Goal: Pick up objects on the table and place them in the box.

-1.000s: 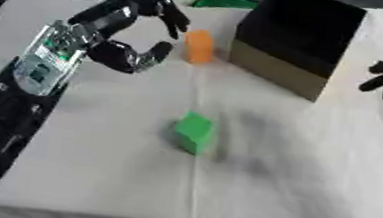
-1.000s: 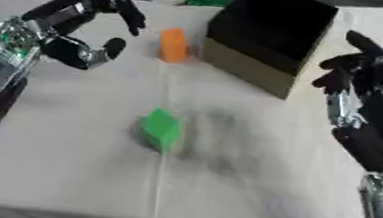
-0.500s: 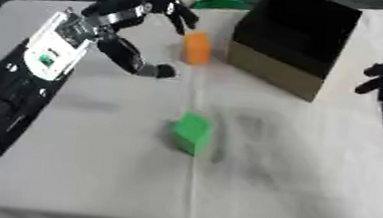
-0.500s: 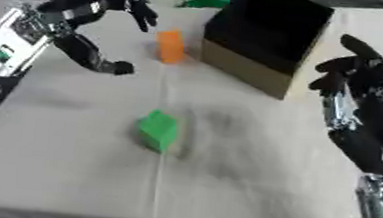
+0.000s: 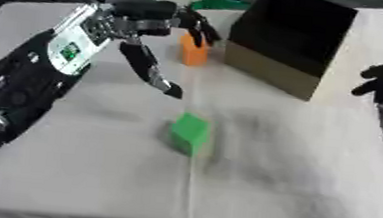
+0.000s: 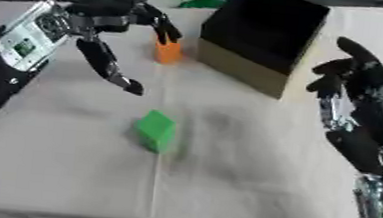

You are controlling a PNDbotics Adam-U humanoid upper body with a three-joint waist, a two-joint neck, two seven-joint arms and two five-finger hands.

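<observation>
Box (image 5: 300, 36), 1 o'clock: contents hidden. Orange block (image 5: 193, 52), 12 o'clock, green block (image 5: 189, 133), centre: still on table. Left hand (image 5: 142, 23) spread above orange, empty; right hand (image 6: 355, 91), 3 o'clock, relaxed open, empty.

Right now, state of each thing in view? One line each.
left hand: open, fingers spread, reaching over the orange block
right hand: open, idle at the right edge, holding nothing
orange block: upright on the table, not gripped
green block: on the table, untouched
box: open at the top, inside dark

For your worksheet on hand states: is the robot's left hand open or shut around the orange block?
Open. The left hand has fingers spread over the orange block, thumb extended downward, nothing clasped.
</observation>
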